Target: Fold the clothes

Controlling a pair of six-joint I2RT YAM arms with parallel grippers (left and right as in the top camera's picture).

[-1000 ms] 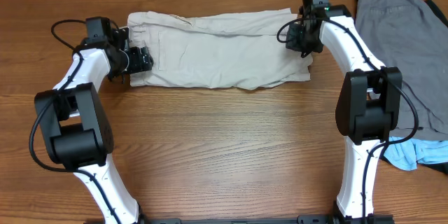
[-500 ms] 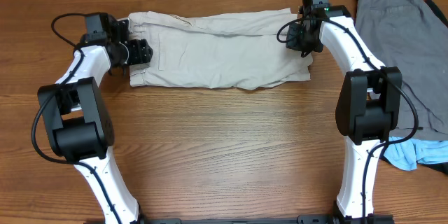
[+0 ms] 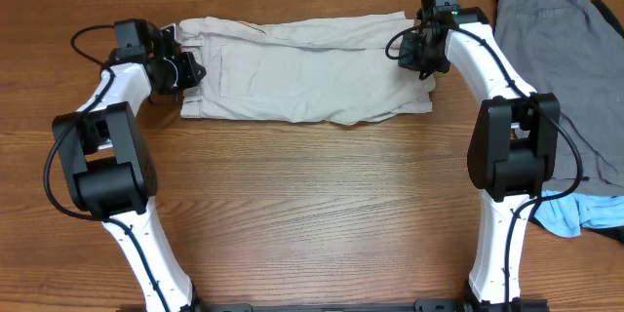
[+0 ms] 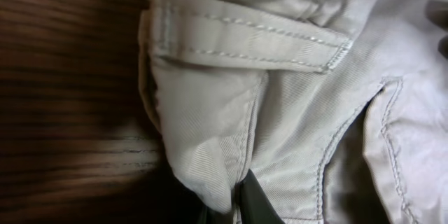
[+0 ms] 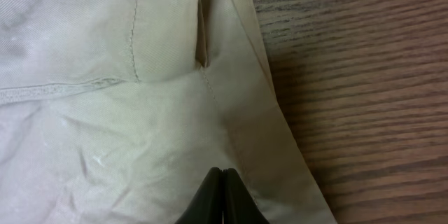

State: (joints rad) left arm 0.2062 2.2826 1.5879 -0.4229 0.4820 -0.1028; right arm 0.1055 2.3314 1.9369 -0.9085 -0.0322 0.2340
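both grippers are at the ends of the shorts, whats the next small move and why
Probably pull the left gripper a little further left, keeping the right one still. The left gripper seems pinched on one end and the right gripper shut above the other end, while the shorts lie flat on the table; pulling the left end stretches the cloth to be folded over.

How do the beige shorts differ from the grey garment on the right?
The beige shorts lie stretched crosswise, pinched by the left gripper. The grey garment lies untouched, lengthwise, over a light blue garment. Both lie on the table.
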